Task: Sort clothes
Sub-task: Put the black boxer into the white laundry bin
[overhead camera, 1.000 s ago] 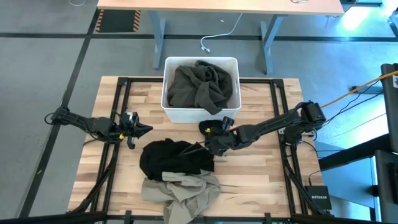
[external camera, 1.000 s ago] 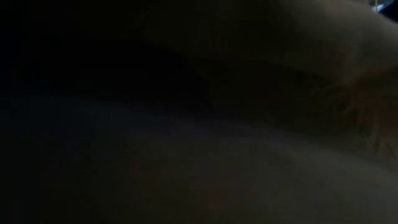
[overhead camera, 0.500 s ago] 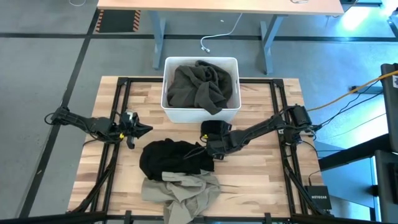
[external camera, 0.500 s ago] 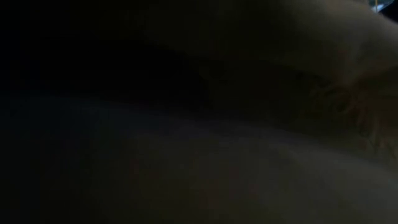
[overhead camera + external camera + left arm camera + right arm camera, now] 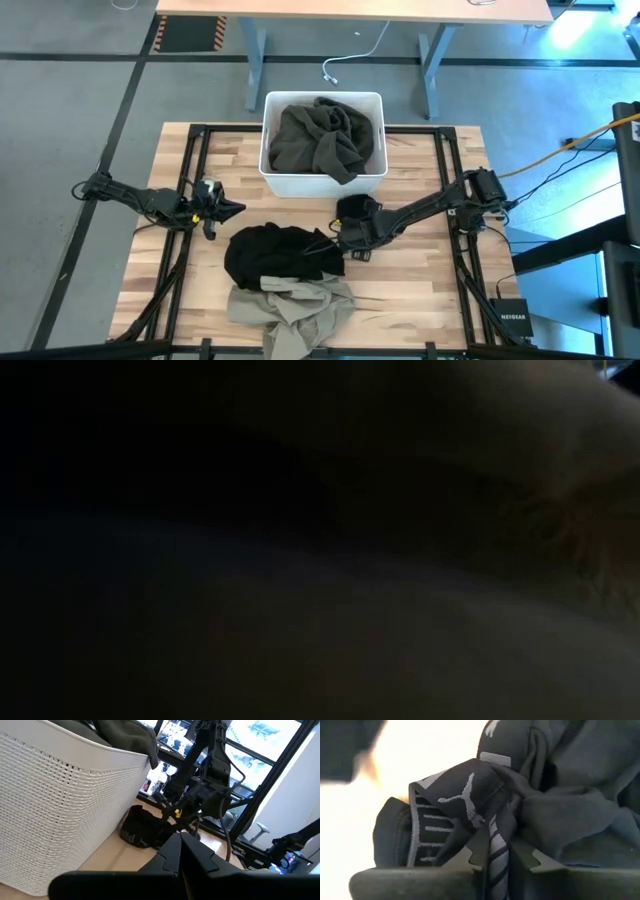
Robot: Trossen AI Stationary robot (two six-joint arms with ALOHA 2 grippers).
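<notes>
1. Compared with half a second ago, my right gripper (image 5: 338,243) sits a little lower on the table and nearer to the black garment (image 5: 283,257); my right wrist is turned slightly. My left arm has not moved.
2. The black garment is a crumpled heap on the wooden table (image 5: 420,290), in front of the white bin (image 5: 322,183). In my right wrist view a separate small black item shows a band with a white leaping-cat logo and pale stripes.
3. My right gripper is clamped on this small black item between the heap and the bin; the two fingers (image 5: 470,855) press together on the striped band.
4. The dark olive garment (image 5: 322,138) lies bunched inside the white bin, and one fold hangs over the front rim.
5. The khaki-beige garment (image 5: 292,307) lies crumpled just below the black one and touches it, at the near edge of the table.
6. My left gripper (image 5: 232,208) waits at the left side of the table, beside the bin, with its fingers together on nothing.
7. The low view is dark; I cannot tell anything from it.
</notes>
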